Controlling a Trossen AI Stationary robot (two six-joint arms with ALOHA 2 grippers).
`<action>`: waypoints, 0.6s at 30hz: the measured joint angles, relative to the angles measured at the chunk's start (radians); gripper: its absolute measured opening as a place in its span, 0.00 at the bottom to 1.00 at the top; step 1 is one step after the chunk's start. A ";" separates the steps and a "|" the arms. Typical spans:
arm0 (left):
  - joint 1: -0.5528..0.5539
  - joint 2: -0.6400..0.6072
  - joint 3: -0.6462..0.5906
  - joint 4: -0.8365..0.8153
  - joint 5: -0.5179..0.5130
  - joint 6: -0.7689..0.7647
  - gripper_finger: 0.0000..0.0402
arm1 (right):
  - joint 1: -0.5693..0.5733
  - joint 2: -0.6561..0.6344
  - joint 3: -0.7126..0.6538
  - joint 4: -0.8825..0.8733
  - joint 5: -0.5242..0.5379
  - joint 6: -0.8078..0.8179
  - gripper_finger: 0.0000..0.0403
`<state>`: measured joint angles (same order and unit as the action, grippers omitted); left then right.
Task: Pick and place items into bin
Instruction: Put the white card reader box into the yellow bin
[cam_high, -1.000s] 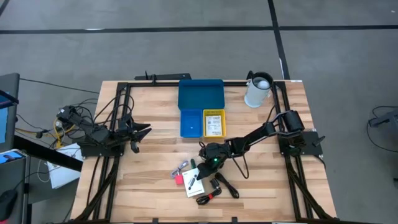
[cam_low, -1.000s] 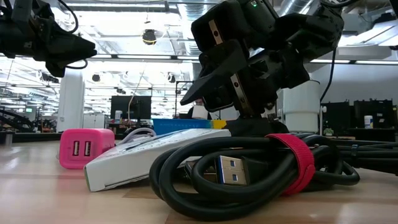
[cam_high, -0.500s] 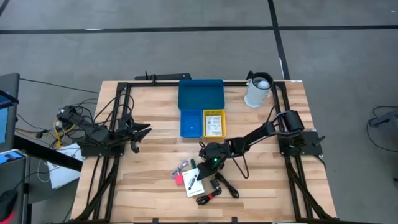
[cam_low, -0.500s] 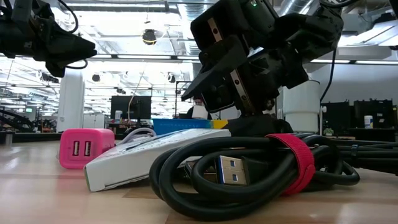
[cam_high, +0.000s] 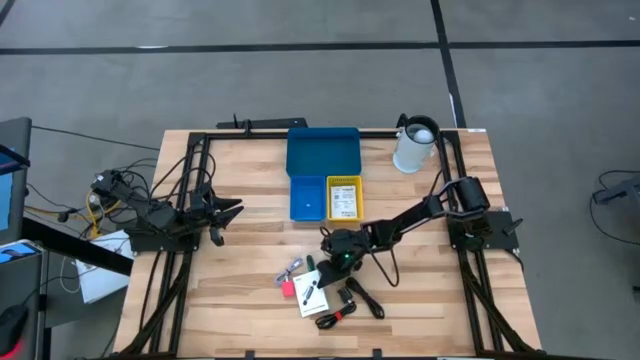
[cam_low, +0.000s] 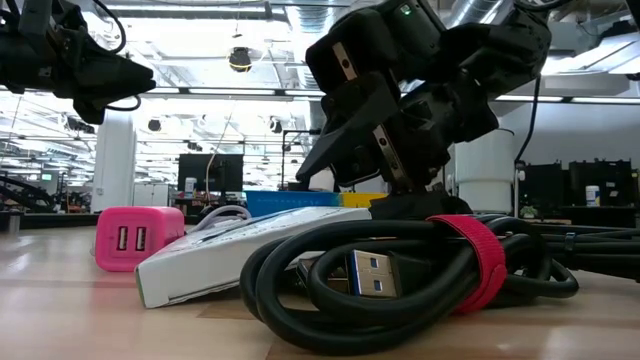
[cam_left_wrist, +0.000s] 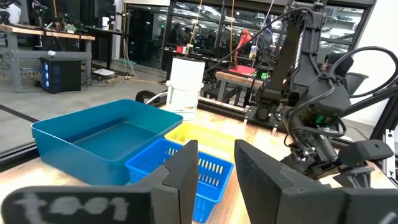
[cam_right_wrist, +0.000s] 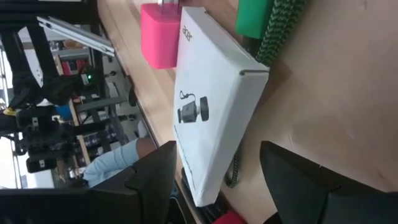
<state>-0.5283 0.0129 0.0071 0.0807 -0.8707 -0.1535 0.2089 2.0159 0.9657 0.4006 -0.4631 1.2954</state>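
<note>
My right gripper (cam_high: 329, 264) hangs open just above the pile of items at the table's near middle. In the right wrist view its fingers (cam_right_wrist: 149, 180) stand on either side of the near end of a white printed box (cam_right_wrist: 211, 112), apart from it. The box (cam_high: 314, 291) lies flat, with a pink-red block (cam_high: 287, 288) at its left and a coiled black cable with a red tie (cam_low: 470, 250) at its right. A green-tipped piece (cam_right_wrist: 252, 15) and a braided cord (cam_right_wrist: 280, 25) lie by the box's far side. My left gripper (cam_high: 228, 210) waits open at the table's left.
The bin set sits at the far middle: wide blue tray (cam_high: 323, 152), small blue bin (cam_high: 307, 197), yellow bin (cam_high: 344, 197) with something printed inside. A white pitcher (cam_high: 415, 146) stands at the far right. A grey cord (cam_high: 293, 270) lies left of the box. Bare wood lies between pile and bins.
My right gripper has tipped and shifted slightly above the white box, staying open. The items have kept their places.
</note>
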 joint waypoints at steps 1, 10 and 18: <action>0.000 0.000 0.000 0.000 0.000 0.000 0.24 | 0.000 0.000 0.000 -0.001 0.006 -0.002 0.56; 0.000 0.000 0.000 0.000 0.000 0.000 0.24 | 0.007 0.000 0.000 -0.003 0.039 -0.010 0.56; 0.000 0.000 0.000 0.000 0.000 0.000 0.24 | 0.013 0.000 -0.001 -0.002 0.056 -0.012 0.56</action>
<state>-0.5284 0.0128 0.0069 0.0806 -0.8711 -0.1535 0.2223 2.0159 0.9649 0.3986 -0.4073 1.2831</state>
